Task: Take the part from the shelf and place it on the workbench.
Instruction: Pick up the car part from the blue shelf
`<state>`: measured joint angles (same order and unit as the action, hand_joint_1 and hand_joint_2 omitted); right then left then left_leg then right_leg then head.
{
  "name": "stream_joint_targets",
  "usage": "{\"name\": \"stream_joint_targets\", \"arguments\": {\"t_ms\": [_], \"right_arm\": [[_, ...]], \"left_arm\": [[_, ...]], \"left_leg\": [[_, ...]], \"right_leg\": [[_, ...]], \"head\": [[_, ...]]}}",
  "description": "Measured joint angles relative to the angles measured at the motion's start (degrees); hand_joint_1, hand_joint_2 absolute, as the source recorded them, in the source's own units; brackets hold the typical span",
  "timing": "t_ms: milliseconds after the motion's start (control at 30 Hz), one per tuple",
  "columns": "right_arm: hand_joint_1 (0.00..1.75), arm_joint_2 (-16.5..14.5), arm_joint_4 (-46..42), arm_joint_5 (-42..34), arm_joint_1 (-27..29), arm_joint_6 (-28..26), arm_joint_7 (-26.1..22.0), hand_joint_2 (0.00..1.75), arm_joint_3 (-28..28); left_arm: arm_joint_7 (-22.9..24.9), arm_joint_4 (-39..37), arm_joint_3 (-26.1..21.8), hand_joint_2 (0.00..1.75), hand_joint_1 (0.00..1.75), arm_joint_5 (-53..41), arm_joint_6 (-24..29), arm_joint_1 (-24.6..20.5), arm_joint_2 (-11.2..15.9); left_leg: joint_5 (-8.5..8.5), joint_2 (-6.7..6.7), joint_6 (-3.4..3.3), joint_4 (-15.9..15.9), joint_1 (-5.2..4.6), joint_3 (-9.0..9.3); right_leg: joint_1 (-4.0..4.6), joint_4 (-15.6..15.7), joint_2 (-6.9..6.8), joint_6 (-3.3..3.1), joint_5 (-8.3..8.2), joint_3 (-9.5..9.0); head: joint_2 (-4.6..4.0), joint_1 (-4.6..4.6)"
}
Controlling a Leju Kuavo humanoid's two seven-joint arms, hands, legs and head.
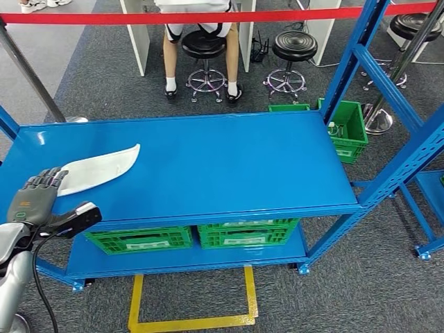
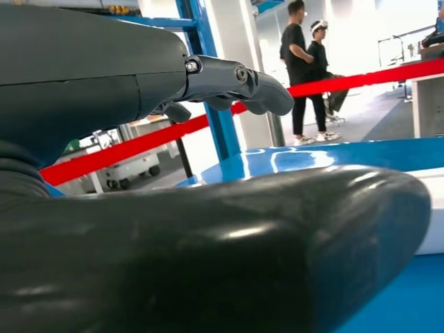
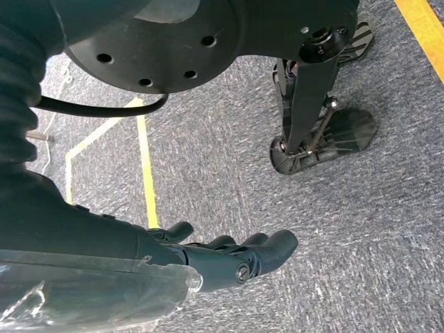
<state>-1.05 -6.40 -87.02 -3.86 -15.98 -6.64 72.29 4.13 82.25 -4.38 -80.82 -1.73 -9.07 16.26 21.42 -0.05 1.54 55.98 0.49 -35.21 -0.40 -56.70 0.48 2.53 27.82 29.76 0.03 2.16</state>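
The white part [image 1: 99,168] lies flat on the blue bench [image 1: 220,163], near its left end. The left hand [image 1: 35,195] rests at the part's near tip, fingers straight and apart, gripping nothing. The right hand [image 3: 230,257] hangs over the carpet [image 3: 335,236], fingers loosely extended, empty.

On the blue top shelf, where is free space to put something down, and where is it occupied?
The blue shelf top is bare from the tip of the white part across the middle to its right edge by the upright post. The left end is crowded: the white part lies there, with the left hand at its near end.
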Motion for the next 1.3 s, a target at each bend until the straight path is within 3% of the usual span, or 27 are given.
{"name": "stream_joint_targets", "arguments": {"t_ms": [133, 300, 500, 567, 600, 633, 667, 700, 733, 767, 800, 867, 933, 1033, 1100, 1133, 1233, 1267, 1300], "right_arm": [[0.0, 0.0, 0.0, -0.02, 0.0, 0.07, -0.02, 1.75, 0.07], [0.0, -0.02, 0.0, -0.05, 0.03, 0.2, 0.01, 1.75, 0.1], [0.0, -0.02, 0.0, -0.06, 0.03, 0.2, 0.02, 1.75, 0.1], [0.0, -0.02, 0.0, -0.07, -0.06, 0.2, 0.05, 1.75, 0.11], [0.0, -0.01, 0.0, -0.08, -0.11, 0.2, 0.07, 1.75, 0.12], [0.0, -0.01, 0.0, -0.08, -0.08, 0.21, 0.08, 1.75, 0.13], [0.0, -0.03, 0.0, -0.08, -0.02, 0.22, 0.1, 1.75, 0.13], [0.0, -0.06, 0.0, -0.08, 0.01, 0.26, 0.14, 1.75, 0.14], [0.0, -0.09, 0.0, -0.09, 0.05, 0.3, 0.19, 1.75, 0.15], [0.0, -0.12, 0.01, -0.09, 0.03, 0.32, 0.23, 1.75, 0.15], [0.0, -0.13, 0.01, -0.1, 0.06, 0.35, 0.26, 1.75, 0.16], [0.0, -0.12, 0.02, -0.1, 0.2, 0.34, 0.26, 1.75, 0.16], [0.0, -0.1, 0.02, -0.1, 0.21, 0.33, 0.26, 1.75, 0.15], [0.0, -0.09, 0.02, -0.1, 0.25, 0.33, 0.26, 1.75, 0.14], [0.0, -0.09, 0.02, -0.1, 0.38, 0.33, 0.26, 1.75, 0.15], [0.0, -0.09, 0.02, -0.1, 0.41, 0.33, 0.26, 1.75, 0.15], [0.0, -0.1, 0.02, -0.11, 0.42, 0.34, 0.27, 1.75, 0.15], [0.0, -0.1, 0.02, -0.11, 0.36, 0.34, 0.28, 1.75, 0.15], [0.0, -0.1, 0.02, -0.12, 0.2, 0.35, 0.29, 1.75, 0.15]], "left_arm": [[0.64, -0.31, 0.4, 0.0, 0.0, -0.54, -0.22, -0.25, 0.01], [0.66, -0.57, 0.43, 0.0, 0.0, -0.1, -0.31, -0.61, 0.29], [0.66, -0.57, 0.43, 0.0, 0.0, -0.1, -0.31, -0.67, 0.3], [0.66, -0.58, 0.43, 0.0, 0.0, -0.1, -0.31, -0.88, 0.31], [0.66, -0.6, 0.44, 0.0, 0.0, -0.1, -0.31, -1.01, 0.29], [0.66, -0.69, 0.51, 0.0, 0.0, -0.1, -0.32, -1.09, 0.21], [0.66, -0.78, 0.6, 0.0, 0.0, -0.1, -0.34, -1.12, 0.11], [0.66, -0.86, 0.69, 0.0, 0.0, -0.1, -0.36, -1.18, 0.01], [0.66, -0.94, 0.78, 0.0, 0.0, -0.1, -0.38, -1.25, -0.06], [0.66, -0.95, 0.8, 0.0, 0.0, -0.1, -0.38, -1.35, -0.08], [0.66, -0.96, 0.82, 0.0, 0.0, -0.1, -0.38, -1.42, -0.09], [0.66, -0.97, 0.84, 0.0, 0.0, -0.1, -0.38, -1.54, -0.13], [0.66, -0.97, 0.85, 0.0, 0.0, -0.1, -0.38, -1.71, -0.15], [0.66, -1.09, 0.88, 0.0, 0.0, -0.1, -0.44, -1.6, -0.23], [0.66, -1.24, 0.91, 0.0, 0.0, -0.1, -0.48, -1.46, -0.31], [0.68, -1.29, 0.91, 0.0, 0.0, -0.1, -0.49, -1.44, -0.32], [0.94, -1.44, 0.87, 0.0, 0.0, -0.28, -0.48, -1.41, -0.34], [1.23, -1.5, 0.87, 0.0, 0.0, -0.5, -0.43, -1.37, -0.35], [1.72, -1.55, 0.87, 0.0, 0.0, -0.86, -0.37, -1.34, -0.38]], "left_leg": [[0.08, 0.0, -0.08, 0.07, -0.07, -0.02], [0.92, 0.02, -1.38, -0.78, -0.34, 0.22], [0.91, -0.02, -1.52, -0.87, -0.28, 0.46], [0.9, 0.0, -1.84, -1.08, -0.09, 1.13], [0.93, 0.01, -1.99, -1.16, -0.01, 1.47], [1.12, 0.02, -1.89, -1.17, 0.11, 1.8], [1.59, -0.01, -1.19, -0.88, 0.31, 2.18], [2.1, -0.03, -0.32, -0.56, 0.47, 2.47], [2.66, -0.04, 0.6, -0.32, 0.63, 2.74], [3.0, -0.04, 1.44, -0.12, 0.74, 2.99], [3.05, -0.03, 1.82, -0.15, 0.73, 3.07], [2.78, 0.01, 2.38, 0.56, 0.89, 2.96], [3.16, 0.07, 2.66, 5.09, 0.93, 0.31], [6.79, 0.08, 2.63, 14.61, 0.82, -6.82], [7.93, 0.08, 2.24, 14.75, 0.74, -8.94], [6.76, 0.07, 1.92, 12.51, 0.63, -8.84], [-3.2, -0.23, 0.85, 2.79, 0.07, -7.07], [-5.44, -0.39, 0.74, 1.0, -0.08, -6.66], [-5.96, -0.48, 0.73, 0.24, -0.22, -6.43]], "right_leg": [[-0.05, 0.08, 0.01, 0.06, -0.03, -0.03], [-0.3, -0.64, -0.03, 1.15, -1.37, -0.64], [-0.31, -0.61, -0.04, 1.22, -1.33, -0.75], [-0.31, -2.06, -0.06, 1.19, -0.02, -0.09], [-0.32, -4.61, -0.07, 1.08, 1.62, 1.3], [-0.41, -8.43, -0.07, 1.07, 3.19, 3.89], [-0.62, -8.5, -0.02, 1.37, 2.46, 4.94], [-0.81, -8.07, -0.01, 1.2, 1.89, 5.87], [-0.99, -6.05, 0.02, 0.96, 0.24, 5.77], [-1.08, -2.75, 0.07, 0.46, -1.39, 4.54], [-1.05, -2.67, 0.1, -0.42, -1.21, 4.44], [-1.06, -2.62, 0.27, -1.34, -1.41, 3.76], [-1.0, -2.27, 0.38, -2.06, -1.08, 2.65], [-0.78, -1.63, 0.49, -2.59, 0.09, 0.78], [-0.64, -1.34, 0.66, -2.55, 1.32, -1.04], [-0.59, -1.23, 0.74, -2.43, 2.03, -2.16], [-0.25, -1.28, 1.14, -1.67, 4.62, -4.92], [-0.1, -1.25, 1.25, -1.48, 5.7, -5.59], [0.06, -1.1, 1.26, -1.37, 6.67, -6.41]], "head": [[0.0, 0.01], [-0.01, 0.0], [-0.01, 0.02], [-0.01, 0.1], [0.0, 0.21], [0.01, 0.35], [0.01, 0.52], [0.01, 0.7], [0.01, 0.78], [0.0, 0.82], [0.0, 0.79], [0.0, 0.64], [0.01, 0.42], [0.01, 0.16], [0.0, 0.1], [-0.01, 0.07], [0.0, -0.2], [0.0, -0.28], [-0.01, -0.33]]}}
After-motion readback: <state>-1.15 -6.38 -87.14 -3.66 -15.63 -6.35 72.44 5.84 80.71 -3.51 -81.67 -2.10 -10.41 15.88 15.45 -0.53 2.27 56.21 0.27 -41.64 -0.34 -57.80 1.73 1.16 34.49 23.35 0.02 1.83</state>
